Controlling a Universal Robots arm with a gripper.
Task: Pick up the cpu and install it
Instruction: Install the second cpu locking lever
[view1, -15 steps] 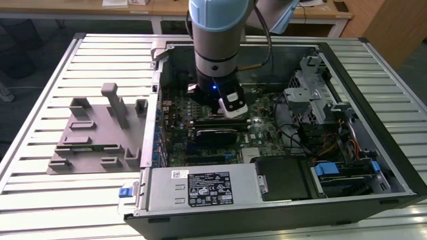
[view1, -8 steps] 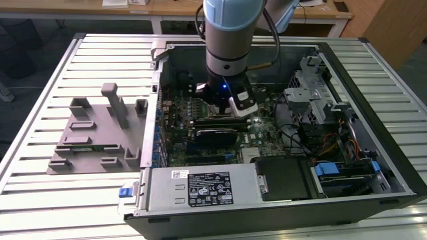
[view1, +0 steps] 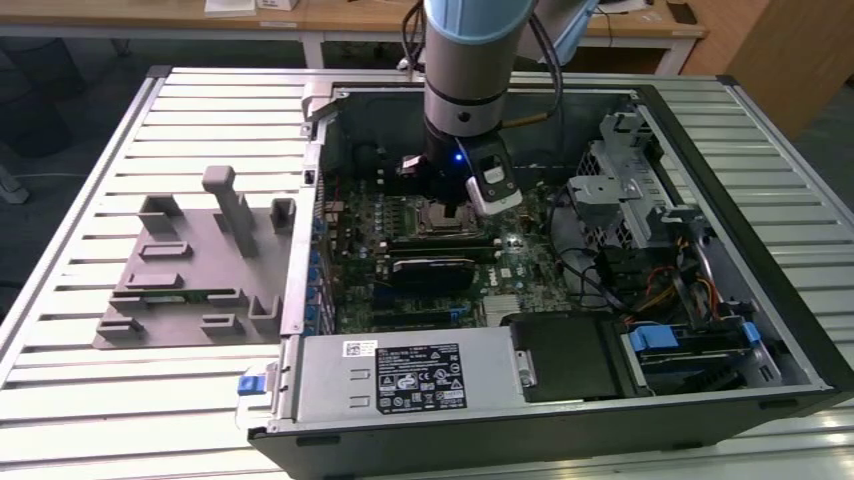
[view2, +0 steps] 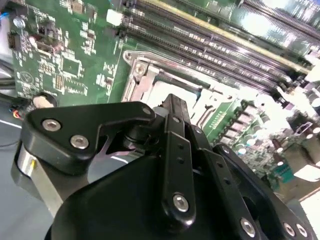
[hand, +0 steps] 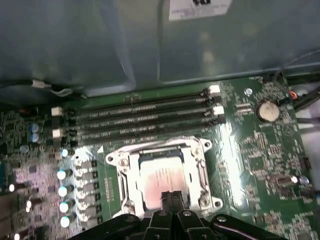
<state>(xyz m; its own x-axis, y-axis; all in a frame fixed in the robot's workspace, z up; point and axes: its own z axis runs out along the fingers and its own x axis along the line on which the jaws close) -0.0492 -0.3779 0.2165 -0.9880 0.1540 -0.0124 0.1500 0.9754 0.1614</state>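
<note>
The cpu (hand: 159, 176), a flat square chip with a pale silver top, lies inside the metal socket frame (hand: 125, 172) on the green motherboard (hand: 250, 150). My gripper (hand: 171, 196) hangs just over the chip's near edge, its two black fingers pressed together with nothing between them. In the second wrist view the gripper (view2: 172, 100) and its black linkage cover most of the socket frame (view2: 142, 75). In the exterior view the gripper (view1: 438, 200) reaches down into the open computer case, right above the socket (view1: 434, 217).
Several long memory slots (hand: 145, 117) run beside the socket. A grey fixture plate (view1: 200, 265) with upright holders lies on the slatted table at the exterior view's left. The power supply (view1: 400, 375) and a metal drive cage (view1: 627, 190) crowd the case.
</note>
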